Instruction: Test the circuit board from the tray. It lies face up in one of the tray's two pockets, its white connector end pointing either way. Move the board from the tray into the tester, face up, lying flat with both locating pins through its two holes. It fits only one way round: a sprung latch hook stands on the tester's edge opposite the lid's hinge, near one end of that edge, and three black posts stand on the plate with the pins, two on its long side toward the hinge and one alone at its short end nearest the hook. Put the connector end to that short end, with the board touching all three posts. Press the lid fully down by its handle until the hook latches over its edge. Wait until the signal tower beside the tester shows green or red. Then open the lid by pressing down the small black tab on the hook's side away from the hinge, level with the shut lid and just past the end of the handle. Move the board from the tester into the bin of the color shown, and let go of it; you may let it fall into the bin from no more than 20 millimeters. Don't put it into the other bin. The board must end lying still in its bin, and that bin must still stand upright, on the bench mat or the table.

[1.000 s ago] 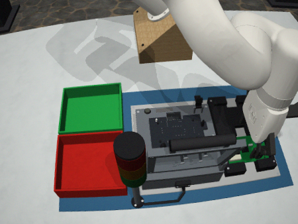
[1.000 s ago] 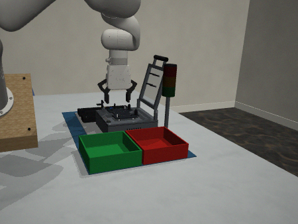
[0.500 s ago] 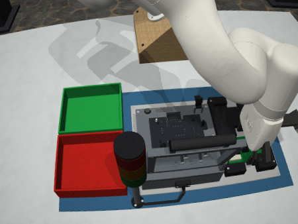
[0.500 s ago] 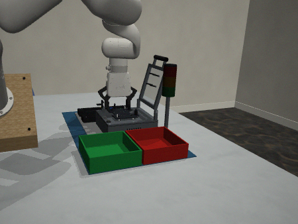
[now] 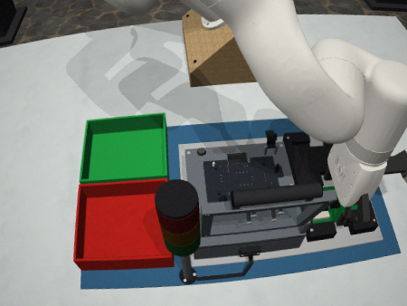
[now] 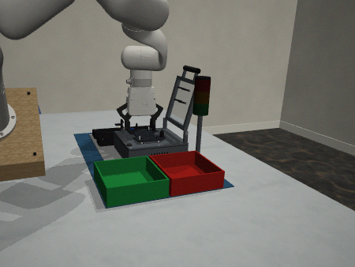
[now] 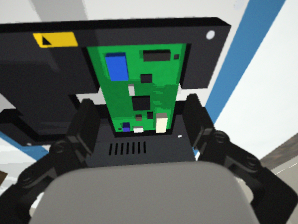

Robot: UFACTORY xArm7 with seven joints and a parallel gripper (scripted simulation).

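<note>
The fingers are standing wide open, one on each side of the green board [image 7: 140,87], and are holding nothing. The board is lying face up in a pocket of the black tray [image 7: 45,95]. Farther off, the tester [image 6: 151,146] is sitting with its lid [image 6: 179,104] tipped up, near the red bin [image 6: 187,170] and green bin [image 6: 128,179] on the counter [image 6: 256,221].
</note>
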